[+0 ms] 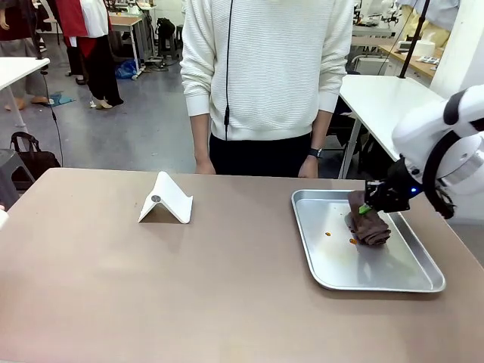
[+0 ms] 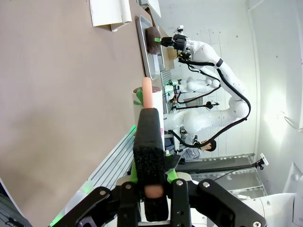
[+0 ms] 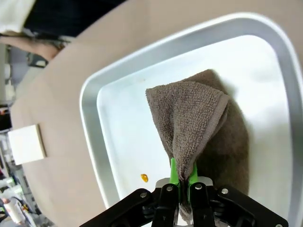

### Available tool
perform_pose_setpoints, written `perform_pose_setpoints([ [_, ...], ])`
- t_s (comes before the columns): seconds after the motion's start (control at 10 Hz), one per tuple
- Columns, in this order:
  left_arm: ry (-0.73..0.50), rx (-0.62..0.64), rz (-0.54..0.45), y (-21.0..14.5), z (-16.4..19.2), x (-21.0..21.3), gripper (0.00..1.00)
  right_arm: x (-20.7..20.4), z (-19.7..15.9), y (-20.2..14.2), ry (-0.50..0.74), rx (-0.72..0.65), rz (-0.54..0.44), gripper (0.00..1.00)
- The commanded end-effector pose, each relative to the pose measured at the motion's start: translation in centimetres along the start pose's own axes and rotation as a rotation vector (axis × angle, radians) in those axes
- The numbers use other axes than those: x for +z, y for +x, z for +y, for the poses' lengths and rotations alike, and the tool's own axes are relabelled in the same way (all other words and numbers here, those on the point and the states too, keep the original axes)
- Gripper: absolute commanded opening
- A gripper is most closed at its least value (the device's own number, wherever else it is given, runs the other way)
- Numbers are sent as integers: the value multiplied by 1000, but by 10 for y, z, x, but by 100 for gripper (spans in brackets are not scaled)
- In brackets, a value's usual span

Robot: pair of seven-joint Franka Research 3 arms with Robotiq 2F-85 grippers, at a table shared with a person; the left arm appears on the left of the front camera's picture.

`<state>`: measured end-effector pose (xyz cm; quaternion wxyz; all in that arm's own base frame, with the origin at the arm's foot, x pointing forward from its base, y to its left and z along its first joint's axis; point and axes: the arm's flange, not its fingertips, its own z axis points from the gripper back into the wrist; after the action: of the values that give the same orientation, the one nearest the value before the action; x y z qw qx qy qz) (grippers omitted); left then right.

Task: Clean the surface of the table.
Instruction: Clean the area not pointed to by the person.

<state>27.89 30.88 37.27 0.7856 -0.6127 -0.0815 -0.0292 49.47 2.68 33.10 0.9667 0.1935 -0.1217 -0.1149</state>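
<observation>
Right gripper (image 1: 368,206) is clamped on the upper fold of a brown towel (image 1: 369,227). In the right wrist view, its green pads (image 3: 174,172) pinch the cloth with almost no gap. The towel's lower part rests in a silver metal tray (image 1: 340,261), towards the tray's far right area. Small orange specks (image 1: 352,240) lie on the tray floor just beside the towel.

Left gripper (image 2: 152,176) is closed on what appears to be a brush with black bristles and a peach-coloured handle.

The table (image 1: 189,287), with a tan-brown top, spans the front view between the robot and a person (image 1: 265,76) standing at its far edge. The tray sits on the table's right part. A white folded stand (image 1: 166,200) sits left of centre, well apart from the tray.
</observation>
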Motion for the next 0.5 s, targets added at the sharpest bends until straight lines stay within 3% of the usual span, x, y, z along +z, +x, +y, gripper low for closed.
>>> perform_pose_setpoints([
  [0.0, 5, 1, 2, -3, -4, -3, 22, -16, 11, 3, -4, -6, 28, 0],
  [0.4, 5, 1, 2, -3, -4, -3, 22, -36, 29, -17, 17, 54, 107, 0],
])
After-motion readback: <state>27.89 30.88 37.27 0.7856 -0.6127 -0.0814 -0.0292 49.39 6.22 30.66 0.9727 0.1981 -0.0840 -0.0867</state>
